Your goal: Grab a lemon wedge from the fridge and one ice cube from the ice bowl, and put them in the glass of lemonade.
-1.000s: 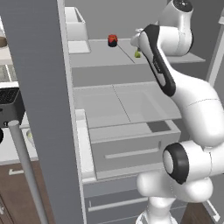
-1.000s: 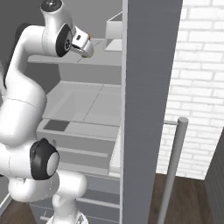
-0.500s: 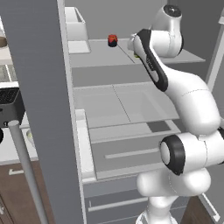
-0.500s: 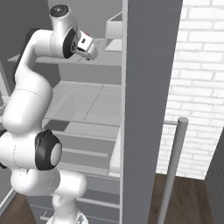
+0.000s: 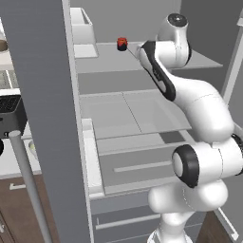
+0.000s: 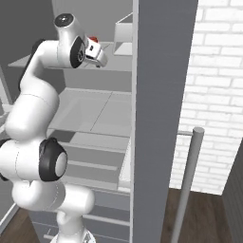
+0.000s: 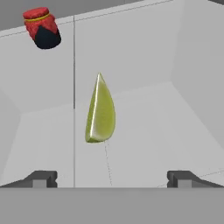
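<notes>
**Reaching into the open fridge for the lemon wedge**

Swung further in toward the upper shelf (image 5: 104, 61) of the fridge (image 5: 42, 95) over the last second, wrist now turned down over the shelf rather than held back above it. Reads as the approach leg of the first pick: wedge not yet touched, ice and lemonade still to come.

In the hand view, gripper (image 7: 112, 178) spread wide and holding nothing, one fingertip (image 7: 41, 178) at about 8 o'clock, the other at about 4 o'clock, with the lemon wedge (image 7: 100, 111) between and beyond them, well apart from both.

Wedge standing on the shelf floor, yellow-green, long axis running nearly 12 to 6 in the hand view, pointed tip up toward 12 and leaning slightly to 1, blunt end at 6, curved rind bulging toward 3. A small red-lidded jar (image 7: 41, 28) further back at 11 o'clock, clear of the wedge.

Likely needs a straight advance so the fingers straddle the narrow width.
</notes>
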### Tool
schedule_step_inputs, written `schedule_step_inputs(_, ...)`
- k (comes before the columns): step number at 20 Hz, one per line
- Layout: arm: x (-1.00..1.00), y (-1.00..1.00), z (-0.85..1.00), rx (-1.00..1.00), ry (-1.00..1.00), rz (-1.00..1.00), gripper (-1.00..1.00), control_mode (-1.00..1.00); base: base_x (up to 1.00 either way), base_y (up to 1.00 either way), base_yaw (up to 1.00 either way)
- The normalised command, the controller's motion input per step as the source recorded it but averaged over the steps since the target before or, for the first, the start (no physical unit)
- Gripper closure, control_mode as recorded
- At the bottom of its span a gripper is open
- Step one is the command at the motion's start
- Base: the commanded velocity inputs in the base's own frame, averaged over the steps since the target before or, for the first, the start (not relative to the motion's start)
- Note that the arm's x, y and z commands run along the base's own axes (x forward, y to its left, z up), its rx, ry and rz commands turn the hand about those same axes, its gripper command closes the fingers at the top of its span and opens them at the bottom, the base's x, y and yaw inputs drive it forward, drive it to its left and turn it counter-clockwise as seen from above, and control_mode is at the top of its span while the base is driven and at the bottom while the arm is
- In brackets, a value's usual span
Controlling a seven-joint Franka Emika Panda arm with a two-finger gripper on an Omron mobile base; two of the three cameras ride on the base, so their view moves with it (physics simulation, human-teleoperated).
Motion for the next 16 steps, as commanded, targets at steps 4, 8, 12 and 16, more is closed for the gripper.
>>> schedule_step_inputs(4,0.63,0.00,0.00,-0.07,0.01,0.00,-1.00,-1.00,0.00,0.00,0.00)
schedule_step_inputs(8,0.48,0.00,0.06,-0.03,0.09,0.00,-1.00,-1.00,0.00,0.00,0.00)
schedule_step_inputs(12,0.20,0.00,0.07,-0.02,0.14,0.00,-1.00,-1.00,0.00,0.00,0.00)
schedule_step_inputs(16,0.03,0.00,-0.09,0.00,0.15,0.00,-1.00,-1.00,0.00,0.00,0.00)
